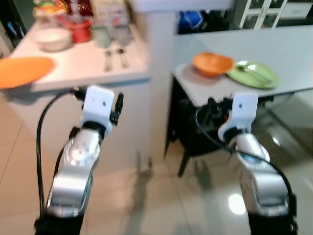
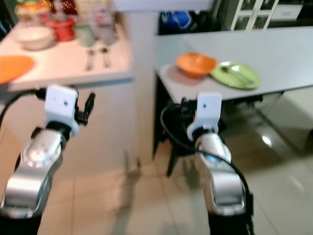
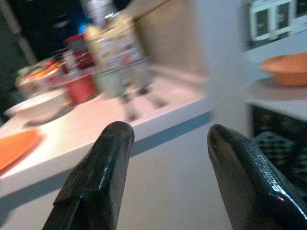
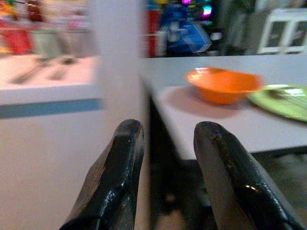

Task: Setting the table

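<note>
An orange bowl (image 1: 212, 63) and a green plate (image 1: 253, 74) with a utensil lying on it sit near the corner of the grey table (image 1: 283, 46) on the right. On the white counter (image 1: 83, 68) to the left are an orange plate (image 1: 22, 71), a white bowl (image 1: 51, 38), a red cup (image 1: 80, 29), a green cup (image 1: 101, 35) and two pieces of cutlery (image 1: 115, 58). My left gripper (image 3: 165, 132) is open and empty, just below the counter's front edge. My right gripper (image 4: 168, 127) is open and empty in front of the table's corner, short of the orange bowl (image 4: 223, 85).
A white pillar (image 1: 161, 58) stands between counter and table. Dark furniture (image 1: 195, 134) sits under the table's near corner. Glossy tiled floor (image 1: 146, 196) lies in front of me. Jars and packets crowd the counter's back. The views are blurred.
</note>
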Motion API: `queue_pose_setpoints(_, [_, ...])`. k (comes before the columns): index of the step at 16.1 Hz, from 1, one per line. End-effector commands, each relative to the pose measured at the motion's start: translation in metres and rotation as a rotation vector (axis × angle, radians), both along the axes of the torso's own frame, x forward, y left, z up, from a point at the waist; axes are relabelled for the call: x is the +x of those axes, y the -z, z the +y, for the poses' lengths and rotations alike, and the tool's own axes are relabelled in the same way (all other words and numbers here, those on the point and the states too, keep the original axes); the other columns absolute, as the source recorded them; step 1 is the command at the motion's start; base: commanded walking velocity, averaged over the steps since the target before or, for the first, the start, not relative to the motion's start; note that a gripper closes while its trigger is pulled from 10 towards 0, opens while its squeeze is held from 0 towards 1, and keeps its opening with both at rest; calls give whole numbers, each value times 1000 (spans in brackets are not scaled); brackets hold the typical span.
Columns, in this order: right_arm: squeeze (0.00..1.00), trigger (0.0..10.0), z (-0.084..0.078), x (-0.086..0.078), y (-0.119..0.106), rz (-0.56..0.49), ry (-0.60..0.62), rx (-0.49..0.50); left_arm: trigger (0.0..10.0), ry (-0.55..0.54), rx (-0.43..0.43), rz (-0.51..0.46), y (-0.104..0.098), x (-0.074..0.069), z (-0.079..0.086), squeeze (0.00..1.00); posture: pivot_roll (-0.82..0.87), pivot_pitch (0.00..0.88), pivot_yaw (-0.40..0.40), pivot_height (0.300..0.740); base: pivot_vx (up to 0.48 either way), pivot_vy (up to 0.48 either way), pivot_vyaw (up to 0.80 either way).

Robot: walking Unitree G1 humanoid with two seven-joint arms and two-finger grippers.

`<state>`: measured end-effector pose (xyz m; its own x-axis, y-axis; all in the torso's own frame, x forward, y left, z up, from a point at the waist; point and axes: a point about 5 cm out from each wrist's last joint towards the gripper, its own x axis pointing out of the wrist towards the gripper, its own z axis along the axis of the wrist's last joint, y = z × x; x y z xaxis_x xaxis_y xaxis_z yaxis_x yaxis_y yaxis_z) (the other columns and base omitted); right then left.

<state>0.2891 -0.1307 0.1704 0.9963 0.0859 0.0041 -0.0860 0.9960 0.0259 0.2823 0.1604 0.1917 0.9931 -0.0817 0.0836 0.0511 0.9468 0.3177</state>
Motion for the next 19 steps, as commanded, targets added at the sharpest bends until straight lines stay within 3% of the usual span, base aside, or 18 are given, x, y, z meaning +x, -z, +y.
queue_pose_setpoints(1, [0,10000,3,3,-8,-38,-7,0,10000,-26,-18,-32,-6,2,2,0,32,0,-12,740,0,446,0])
queue_pose_setpoints(3, [0,10000,1,8,-10,-50,0,-5,10000,-39,-70,-76,-14,4,-1,0,39,0,-10,740,0,0,0])
queue_pose_setpoints(7, [0,10000,6,13,-19,-92,1,-13,10000,-65,-65,-92,-18,8,0,0,36,0,-10,740,0,0,103])
queue_pose_setpoints(11, [0,10000,0,20,-28,-130,29,-18,10000,-31,-99,-102,-22,13,-11,0,37,0,-9,740,384,0,717])
queue_pose_setpoints(16, [0,10000,-3,26,-30,-139,59,-21,10000,-33,-79,-105,-24,14,-5,0,39,0,-10,740,429,0,768])
queue_pose_setpoints(19, [0,10000,-10,29,-32,-158,95,-10,10000,-6,-76,-99,-23,14,-8,0,45,0,-10,740,430,0,0])
